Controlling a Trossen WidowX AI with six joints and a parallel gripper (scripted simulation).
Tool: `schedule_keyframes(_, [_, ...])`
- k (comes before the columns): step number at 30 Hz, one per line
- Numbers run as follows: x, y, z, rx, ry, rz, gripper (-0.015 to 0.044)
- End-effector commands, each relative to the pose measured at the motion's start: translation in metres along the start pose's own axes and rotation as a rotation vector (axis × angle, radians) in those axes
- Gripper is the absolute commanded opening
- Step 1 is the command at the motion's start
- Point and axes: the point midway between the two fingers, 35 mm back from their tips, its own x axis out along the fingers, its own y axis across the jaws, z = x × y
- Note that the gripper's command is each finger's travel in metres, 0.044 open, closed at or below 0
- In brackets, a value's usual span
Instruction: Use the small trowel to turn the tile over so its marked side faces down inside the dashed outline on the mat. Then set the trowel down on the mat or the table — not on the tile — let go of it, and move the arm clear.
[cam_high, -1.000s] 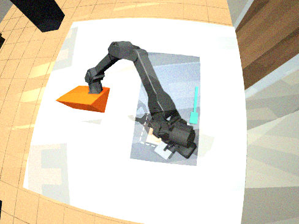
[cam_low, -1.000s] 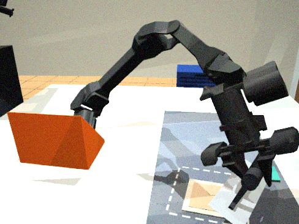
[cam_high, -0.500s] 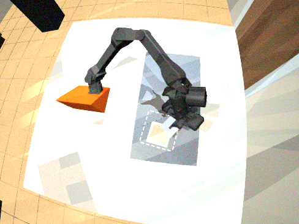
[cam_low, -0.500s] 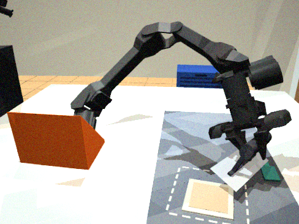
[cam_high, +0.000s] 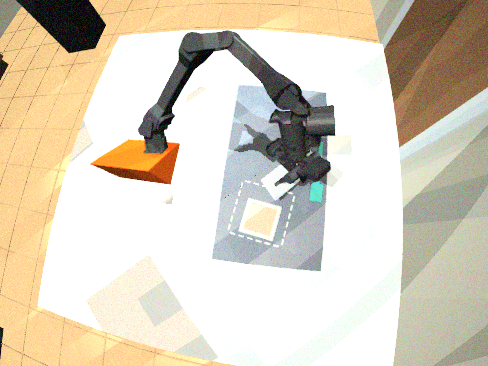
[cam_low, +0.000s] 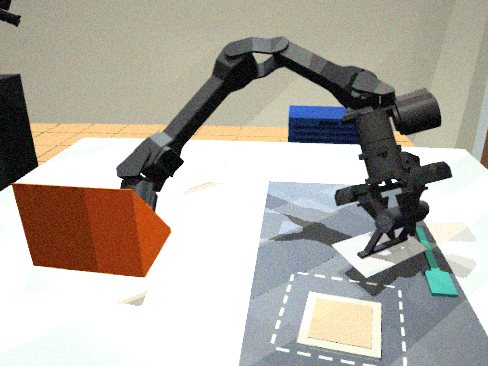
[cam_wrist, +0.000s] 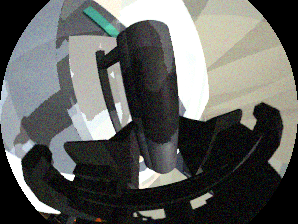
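Note:
The cream tile (cam_high: 260, 219) (cam_low: 341, 325) lies flat inside the dashed outline (cam_high: 229, 230) (cam_low: 299, 273) on the grey mat (cam_high: 300, 257) (cam_low: 259, 327). A tan square shows on its upper face. I cannot tell whether this is the marked side. My gripper (cam_high: 302, 165) (cam_low: 402, 212) (cam_wrist: 151, 118) is shut on the small trowel's thick dark handle. The trowel (cam_high: 274, 179) (cam_low: 360, 254) (cam_wrist: 87, 65) has a pale flat blade on a thin dark shank. The blade is above the mat, behind the tile and apart from it, with a shadow below.
A teal flat tool (cam_high: 316, 192) (cam_low: 441, 282) (cam_wrist: 100, 21) lies at the mat's right edge, beside the trowel blade. An orange block (cam_high: 137, 159) (cam_low: 80, 230) stands at the arm's base. A blue box (cam_low: 320, 124) is behind the table.

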Motion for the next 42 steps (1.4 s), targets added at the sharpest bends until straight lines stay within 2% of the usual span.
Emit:
schedule_keyframes(1, [-0.012,0.020,0.016,0.031,0.034,-0.012,0.0000])
schedule_keyframes(17, [-0.073,0.108,0.072,0.187,0.108,-0.127,0.0000])
schedule_keyframes(33, [-0.141,0.192,0.090,0.346,0.077,-0.271,0.0000])
schedule_keyframes(42, [-0.144,0.195,0.090,0.353,0.073,-0.277,0.0000])
